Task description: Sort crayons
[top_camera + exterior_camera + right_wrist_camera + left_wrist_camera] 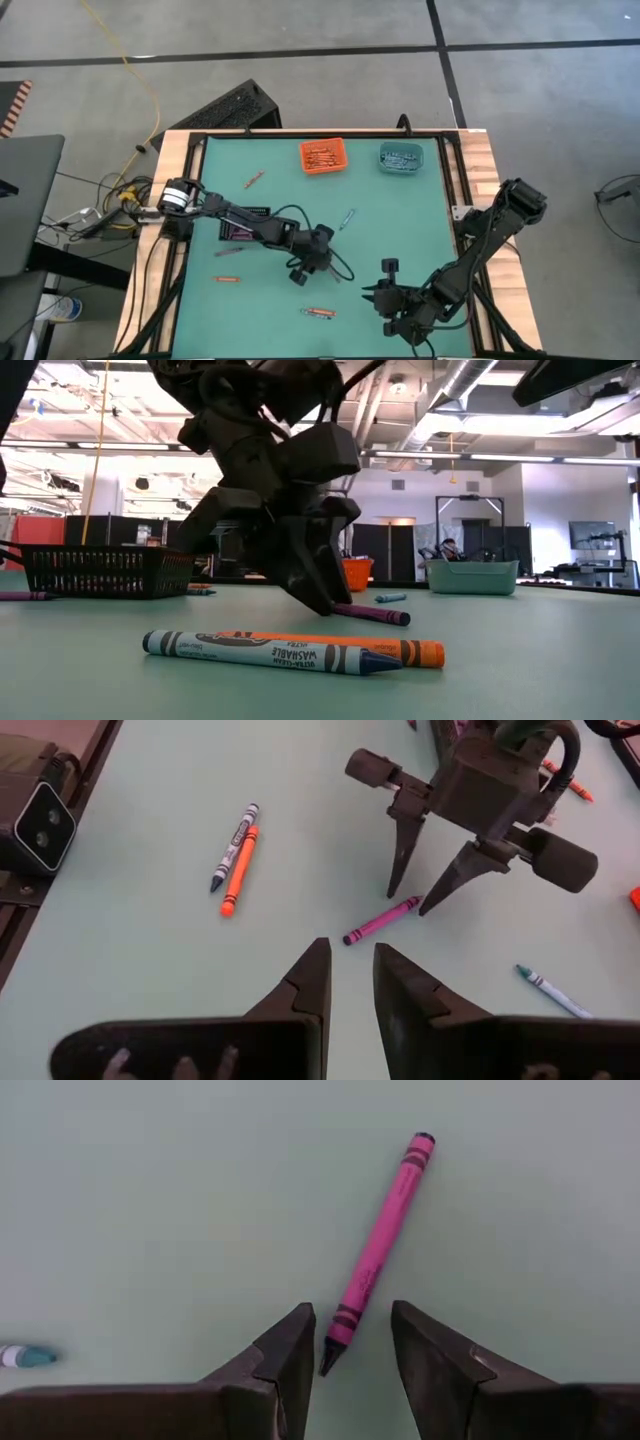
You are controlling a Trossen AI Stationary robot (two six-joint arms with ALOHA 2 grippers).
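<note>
Just left hand (352, 1342) astride pink crayon (378, 1252)

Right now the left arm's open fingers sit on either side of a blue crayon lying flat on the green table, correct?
Not quite: the crayon is pink, not blue. The left wrist view shows it lying flat on the green table with its dark tip between the open fingers of the left gripper. The right wrist view shows the same pink crayon under that gripper.
</note>
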